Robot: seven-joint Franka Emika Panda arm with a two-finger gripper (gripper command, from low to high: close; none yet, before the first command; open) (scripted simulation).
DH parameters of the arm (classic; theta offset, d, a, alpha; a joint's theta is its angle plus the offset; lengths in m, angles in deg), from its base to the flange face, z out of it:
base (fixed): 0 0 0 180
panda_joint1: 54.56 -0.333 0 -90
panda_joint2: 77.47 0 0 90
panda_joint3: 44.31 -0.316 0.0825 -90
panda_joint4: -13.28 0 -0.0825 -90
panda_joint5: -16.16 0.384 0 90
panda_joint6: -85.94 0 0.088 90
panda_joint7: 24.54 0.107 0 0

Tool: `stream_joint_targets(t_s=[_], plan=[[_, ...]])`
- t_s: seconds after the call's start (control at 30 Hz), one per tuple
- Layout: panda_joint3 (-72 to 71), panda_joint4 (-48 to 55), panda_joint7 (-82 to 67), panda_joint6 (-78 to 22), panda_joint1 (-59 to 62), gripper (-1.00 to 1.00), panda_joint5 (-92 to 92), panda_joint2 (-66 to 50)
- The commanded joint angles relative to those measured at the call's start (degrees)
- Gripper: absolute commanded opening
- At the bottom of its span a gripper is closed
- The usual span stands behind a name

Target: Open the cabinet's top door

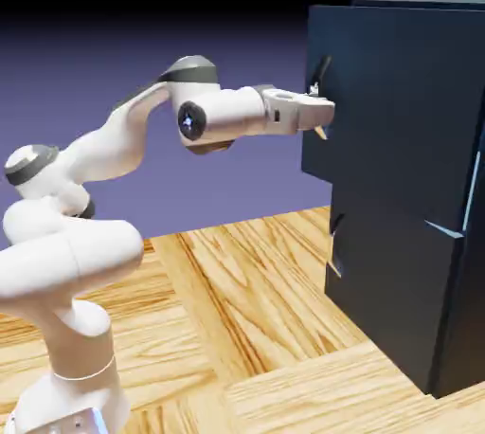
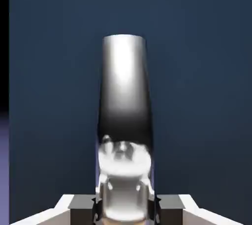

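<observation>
The gripper (image 2: 126, 208) is filling the bottom of the hand view, its two grey fingers (image 2: 78, 204) pressing in from either side on the handle (image 2: 124, 86), so the jaws are clamped on that handle. The handle is showing there as a shiny silver bar running up the middle of the picture, bright along its centre and dark at its edges, with the gripper mirrored in its lower part. Behind it the top door (image 2: 197, 96) is taking up nearly the whole view as flat navy, with a thin strip of black and violet at the picture's left edge.

In the exterior view the arm (image 1: 95, 153) is rising from the lower left above the wooden table (image 1: 256, 299) and reaching level to the right. The gripper (image 1: 322, 112) is sitting right at the top door's (image 1: 388, 91) near edge, where the handle (image 1: 320, 72) is sticking out. The cabinet (image 1: 417, 309) is standing on the table at the right, taller than the arm. The lower panel (image 1: 393, 271) is sitting below the top door, with its own small handle (image 1: 334, 247) at its left edge, well below the gripper.
</observation>
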Motion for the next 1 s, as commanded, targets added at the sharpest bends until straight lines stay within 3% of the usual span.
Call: stream_joint_targets(t_s=[0.0, 0.5, 0.97], plan=[[1.13, -1.34, -1.07, -2.44, -0.24, -1.0, -0.54, -0.52], [19.18, -10.03, -16.42, -39.82, 7.87, -1.0, -16.34, -14.42], [24.26, 2.18, -38.35, -69.9, 26.84, -1.0, -42.68, -41.38]])
